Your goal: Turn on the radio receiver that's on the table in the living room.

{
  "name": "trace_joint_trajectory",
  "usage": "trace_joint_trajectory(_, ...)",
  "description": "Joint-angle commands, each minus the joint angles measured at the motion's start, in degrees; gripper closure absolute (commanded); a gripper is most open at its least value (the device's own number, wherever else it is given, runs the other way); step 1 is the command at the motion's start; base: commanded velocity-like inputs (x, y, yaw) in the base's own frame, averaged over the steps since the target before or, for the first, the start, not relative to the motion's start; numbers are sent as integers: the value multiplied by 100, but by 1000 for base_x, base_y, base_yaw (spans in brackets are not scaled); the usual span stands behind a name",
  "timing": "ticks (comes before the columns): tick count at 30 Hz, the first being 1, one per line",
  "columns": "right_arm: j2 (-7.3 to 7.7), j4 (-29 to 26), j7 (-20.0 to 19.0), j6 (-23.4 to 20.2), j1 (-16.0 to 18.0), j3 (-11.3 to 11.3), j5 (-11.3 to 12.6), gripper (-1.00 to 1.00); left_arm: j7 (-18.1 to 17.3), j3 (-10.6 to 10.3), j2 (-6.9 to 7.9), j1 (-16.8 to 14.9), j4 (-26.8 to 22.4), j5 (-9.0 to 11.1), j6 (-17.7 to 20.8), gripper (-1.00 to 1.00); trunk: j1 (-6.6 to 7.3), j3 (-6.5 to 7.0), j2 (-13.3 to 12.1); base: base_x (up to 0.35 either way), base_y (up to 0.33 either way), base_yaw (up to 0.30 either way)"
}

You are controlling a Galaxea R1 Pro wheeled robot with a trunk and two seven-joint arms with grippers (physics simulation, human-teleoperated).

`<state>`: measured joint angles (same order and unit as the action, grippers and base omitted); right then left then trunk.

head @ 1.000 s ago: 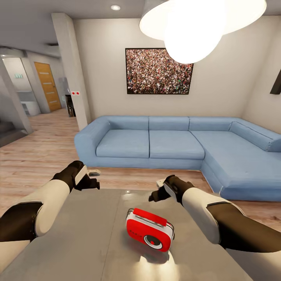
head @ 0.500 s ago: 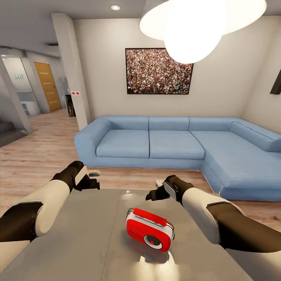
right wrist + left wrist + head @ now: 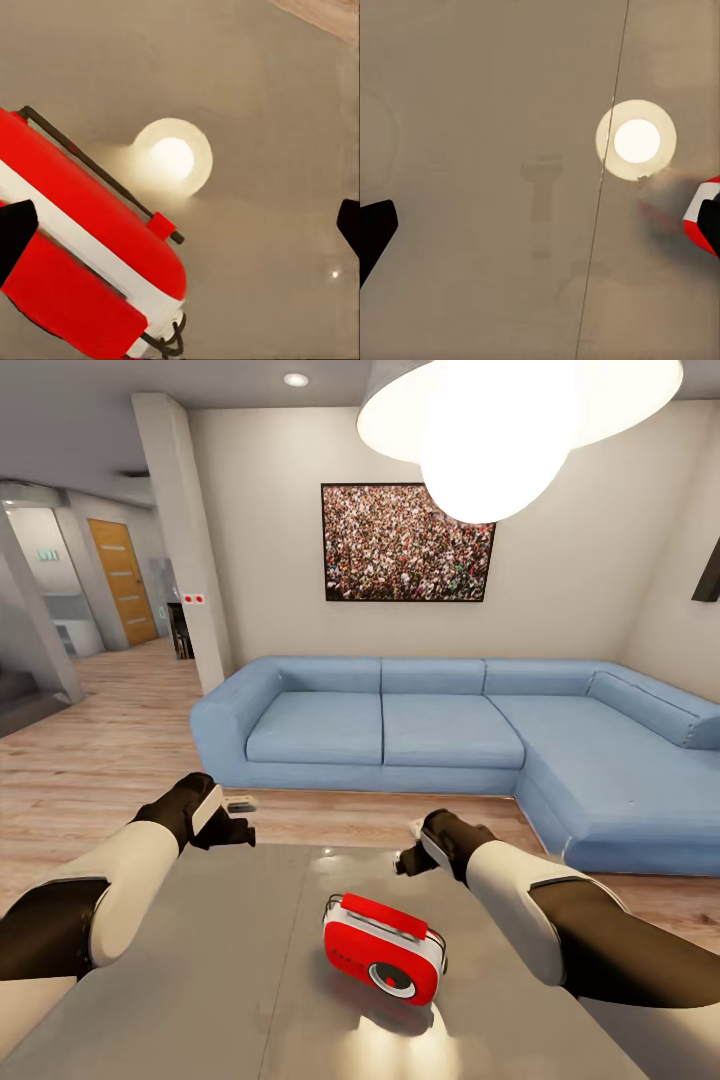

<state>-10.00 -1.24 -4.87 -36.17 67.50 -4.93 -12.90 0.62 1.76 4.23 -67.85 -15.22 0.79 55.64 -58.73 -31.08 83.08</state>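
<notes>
One radio receiver (image 3: pixel 384 949) sits low centre on the grey worktop (image 3: pixel 230 980), dial facing the camera, long axis running from upper left to lower right. Beyond it hover the left tool (image 3: pixel 236 818) and right tool (image 3: pixel 408 852), both spread. Farther back stands the blue sofa (image 3: pixel 450 735).

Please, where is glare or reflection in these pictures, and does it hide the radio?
Head view: the pendant lamp is overexposed; a bright patch on the table lies beside the radio receiver, which stays clear. Left wrist view: a round lamp reflection on the tabletop, radio at the picture's edge. Right wrist view: a similar round glare beside the sharp red radio.
</notes>
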Motion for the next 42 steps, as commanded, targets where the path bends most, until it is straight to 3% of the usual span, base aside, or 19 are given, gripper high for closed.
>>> trace_joint_trajectory(1,0,1,133,-11,0,2,-341,-100,-1,0,-1,0,-1,0,0,-100,0,0,0,0,0,0)
trace_joint_trajectory(4,0,1,279,-19,0,2,-529,-100,-1,0,-1,0,1,0,0,-100,0,0,0,0,0,0)
trace_joint_trajectory(5,0,6,502,-29,1,1,-628,-100,0,-1,-1,0,0,0,0,-100,0,0,0,0,0,0)
trace_joint_trajectory(13,0,10,621,-118,1,1,-784,-100,-2,-1,-1,1,2,0,0,-100,0,0,0,0,0,0)
trace_joint_trajectory(17,0,4,461,-129,0,1,-800,-100,-1,1,-1,24,2,0,0,-100,0,0,0,0,0,0)
trace_joint_trajectory(21,0,-9,-129,-105,0,12,-796,-100,0,2,-1,68,-3,0,-29,-100,0,0,0,0,0,0)
trace_joint_trajectory(24,0,-30,-612,-94,0,35,-784,-100,-7,4,5,78,4,0,-292,-100,0,0,0,0,0,0)
trace_joint_trajectory(31,0,-42,-874,-84,0,63,-762,-100,-61,7,10,79,9,0,-355,-100,0,0,0,0,0,0)
trace_joint_trajectory(37,0,-15,-964,-82,0,67,-392,-100,-285,7,26,79,40,0,-369,-100,0,0,0,0,0,0)
trace_joint_trajectory(42,0,-9,-1135,-82,0,64,-369,-100,-289,7,25,79,44,0,-369,-100,0,0,0,0,0,0)
